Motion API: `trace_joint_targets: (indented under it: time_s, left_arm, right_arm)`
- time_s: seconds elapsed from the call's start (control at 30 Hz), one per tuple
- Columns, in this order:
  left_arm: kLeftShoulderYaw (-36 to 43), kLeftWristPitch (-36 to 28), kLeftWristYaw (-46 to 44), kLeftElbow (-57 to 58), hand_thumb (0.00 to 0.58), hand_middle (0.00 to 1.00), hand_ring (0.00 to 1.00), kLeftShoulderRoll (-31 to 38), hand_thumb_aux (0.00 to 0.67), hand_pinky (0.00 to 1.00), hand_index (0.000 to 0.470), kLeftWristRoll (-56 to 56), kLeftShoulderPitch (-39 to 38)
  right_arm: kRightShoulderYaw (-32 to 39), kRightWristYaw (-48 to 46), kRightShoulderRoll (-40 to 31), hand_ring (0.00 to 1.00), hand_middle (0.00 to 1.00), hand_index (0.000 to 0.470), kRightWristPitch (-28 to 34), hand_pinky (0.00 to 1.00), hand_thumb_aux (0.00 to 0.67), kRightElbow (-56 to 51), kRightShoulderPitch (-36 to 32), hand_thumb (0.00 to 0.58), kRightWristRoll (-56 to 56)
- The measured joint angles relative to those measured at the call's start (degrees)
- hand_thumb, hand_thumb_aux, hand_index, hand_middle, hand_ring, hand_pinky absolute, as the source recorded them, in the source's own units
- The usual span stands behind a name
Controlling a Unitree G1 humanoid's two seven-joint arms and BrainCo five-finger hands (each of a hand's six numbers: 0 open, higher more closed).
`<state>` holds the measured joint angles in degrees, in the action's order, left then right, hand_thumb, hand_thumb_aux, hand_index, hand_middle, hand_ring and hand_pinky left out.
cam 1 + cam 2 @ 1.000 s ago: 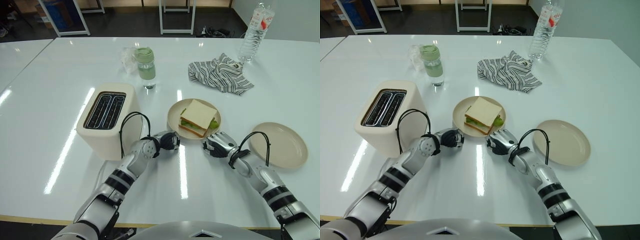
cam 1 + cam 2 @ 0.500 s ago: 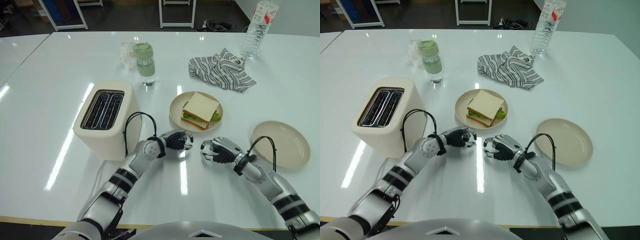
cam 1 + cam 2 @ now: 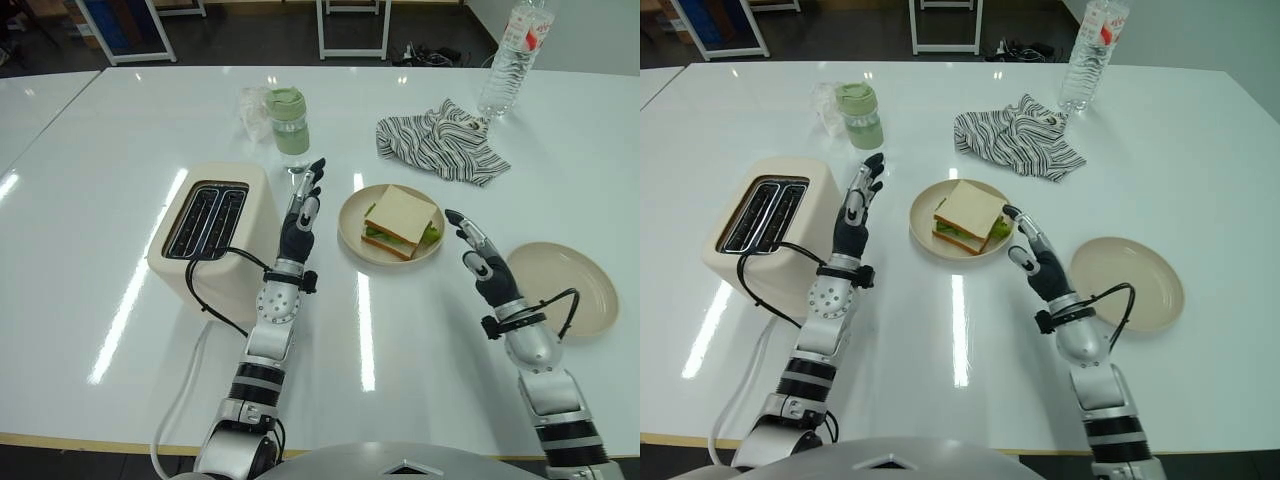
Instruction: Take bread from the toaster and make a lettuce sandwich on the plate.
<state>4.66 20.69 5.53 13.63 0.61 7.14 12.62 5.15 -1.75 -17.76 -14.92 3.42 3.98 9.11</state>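
Left eye view: sandwich (image 3: 400, 222) looks finished.
Left hand (image 3: 300, 215) and right hand (image 3: 482, 262) uncurl and rise, empty, flanking its plate (image 3: 349, 240).

A glossy white table (image 3: 90, 180) catches long streaks of overhead light (image 3: 128, 300), with a second white table (image 3: 30, 115) just beside it on the left. Beyond lies a dark floor (image 3: 250, 35), where a white metal frame (image 3: 322, 28) and a blue panel on a white stand (image 3: 120, 18) are placed.
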Motion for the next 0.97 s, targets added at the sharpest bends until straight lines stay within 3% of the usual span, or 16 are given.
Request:
trace_joint_targets:
  time_s: [0.13, 0.27, 0.97]
  left_arm:
    - [-1.5, 0.7, 2.4, 3.3, 0.000, 0.00, 0.00, -0.9, 0.000, 0.00, 0.000, 0.1, 1.3]
    - [-1.4, 2.2, 2.8, 6.0, 0.000, 0.00, 0.00, -2.2, 0.000, 0.00, 0.000, 0.1, 1.4]
    - [-1.3, 4.9, 2.5, 9.4, 0.000, 0.00, 0.00, -2.6, 0.000, 0.00, 0.000, 0.7, 1.6]
  right_arm:
    - [-0.9, 6.3, 7.7, 0.00, 0.00, 0.000, 3.5, 0.00, 0.000, -4.7, -2.7, 0.000, 0.0]
    - [-2.4, 8.0, 10.3, 0.00, 0.00, 0.000, 5.1, 0.00, 0.000, -7.3, -4.3, 0.000, -0.3]
    - [-5.4, 7.1, 12.6, 0.00, 0.00, 0.000, 3.6, 0.00, 0.000, -6.4, -4.4, 0.000, -2.3]
